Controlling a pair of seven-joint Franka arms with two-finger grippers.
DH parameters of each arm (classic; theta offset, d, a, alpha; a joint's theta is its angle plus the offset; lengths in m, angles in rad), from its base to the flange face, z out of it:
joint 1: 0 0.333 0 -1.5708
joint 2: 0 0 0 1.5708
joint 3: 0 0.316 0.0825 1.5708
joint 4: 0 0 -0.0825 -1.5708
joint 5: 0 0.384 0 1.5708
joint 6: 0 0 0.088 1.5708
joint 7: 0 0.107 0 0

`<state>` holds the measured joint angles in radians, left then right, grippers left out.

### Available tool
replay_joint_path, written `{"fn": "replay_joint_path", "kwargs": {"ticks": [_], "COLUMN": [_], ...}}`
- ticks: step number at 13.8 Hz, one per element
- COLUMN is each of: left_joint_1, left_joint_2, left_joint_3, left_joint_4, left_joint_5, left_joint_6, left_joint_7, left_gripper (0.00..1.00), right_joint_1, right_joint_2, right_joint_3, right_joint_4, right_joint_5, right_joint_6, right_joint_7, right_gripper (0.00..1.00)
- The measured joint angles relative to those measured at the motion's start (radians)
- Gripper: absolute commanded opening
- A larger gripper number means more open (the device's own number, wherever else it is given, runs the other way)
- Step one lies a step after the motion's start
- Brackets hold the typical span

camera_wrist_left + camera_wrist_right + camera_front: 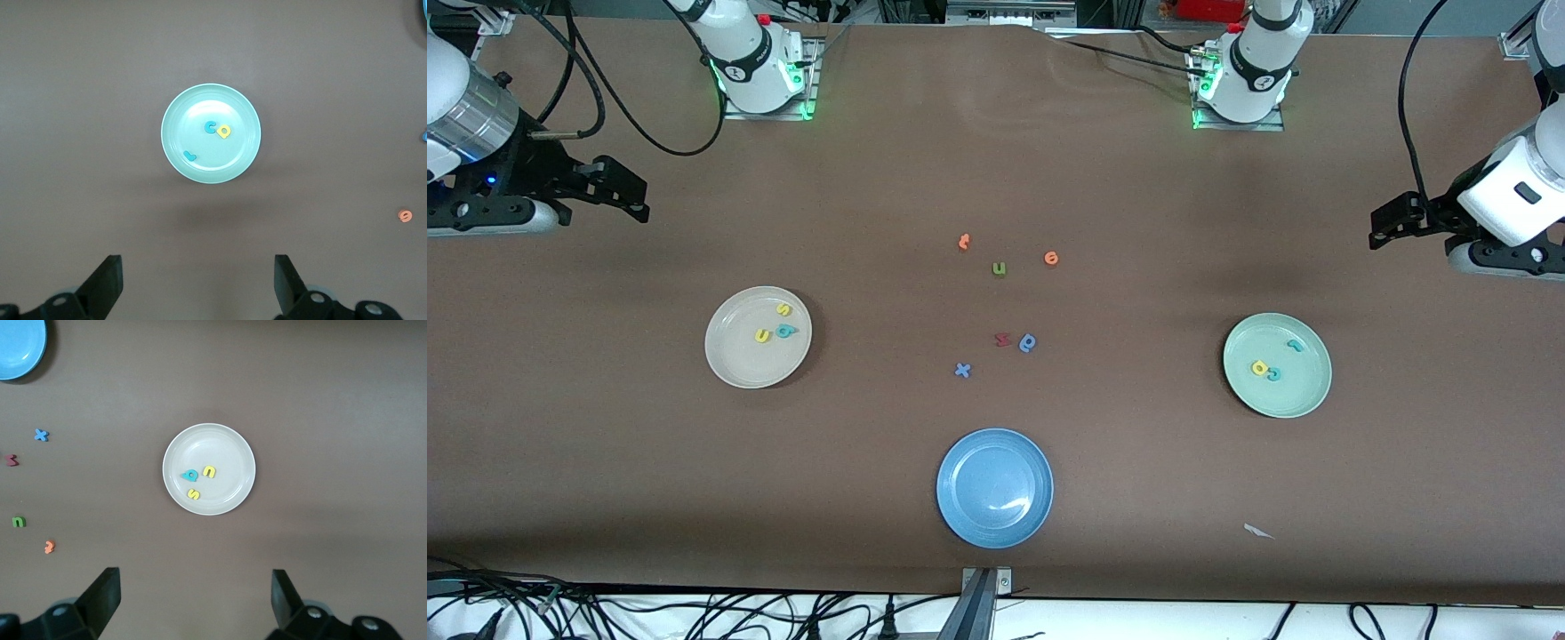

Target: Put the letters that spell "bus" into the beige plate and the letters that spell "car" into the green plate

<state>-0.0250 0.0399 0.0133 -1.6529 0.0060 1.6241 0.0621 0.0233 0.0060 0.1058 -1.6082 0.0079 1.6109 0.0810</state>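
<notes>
The three letters spelling "bus", a teal b (785,331), a yellow u (762,335) and a yellow s (783,310), were found lying flat and close together in the beige plate (729,360), toward the right arm's end of the table. The letters for "car", a teal c (1274,374), a yellow a (1259,367) and a teal r (1295,346), were seen in the green plate (1303,398), toward the left arm's end. By this layout the sorting was judged complete.

The letters were taken to be thin foam: very light, soft and not fragile, yet awkward to pick up because so little edge stands above the surface. A hold would best be taken across a narrow stroke or an outer edge, with the fingertips brought down almost to the plate. The plates were judged rigid and likely to slide if nudged.

Between the plates, in the middle of the table, leftover letters were scattered: two orange ones, an olive-green u (999,268), a dark red one, a blue round one (1028,342) and a blue x (962,370). A blue plate (960,520) stood nearer the front camera than these.

The right gripper (193,597) was held high over the table by the beige plate, jaws spread wide and nothing between them. The left gripper (198,280) was held likewise by the green plate, wide apart and empty.
</notes>
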Motion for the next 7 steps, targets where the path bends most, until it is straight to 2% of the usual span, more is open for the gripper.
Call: {"fn": "replay_joint_path", "kwargs": {"ticks": [7], "left_joint_1": [0.001], "left_joint_2": [0.004], "left_joint_3": [0.0], "left_joint_4": [-0.007], "left_joint_5": [0.0], "left_joint_6": [0.0], "left_joint_7": [0.0], "left_gripper": [1.0], "right_joint_1": [0.0], "right_joint_2": [0.0], "right_joint_3": [0.014], "right_joint_4": [0.0], "right_joint_5": [0.0], "right_joint_6": [0.005], "right_joint_7": [0.0], "right_gripper": [1.0]}}
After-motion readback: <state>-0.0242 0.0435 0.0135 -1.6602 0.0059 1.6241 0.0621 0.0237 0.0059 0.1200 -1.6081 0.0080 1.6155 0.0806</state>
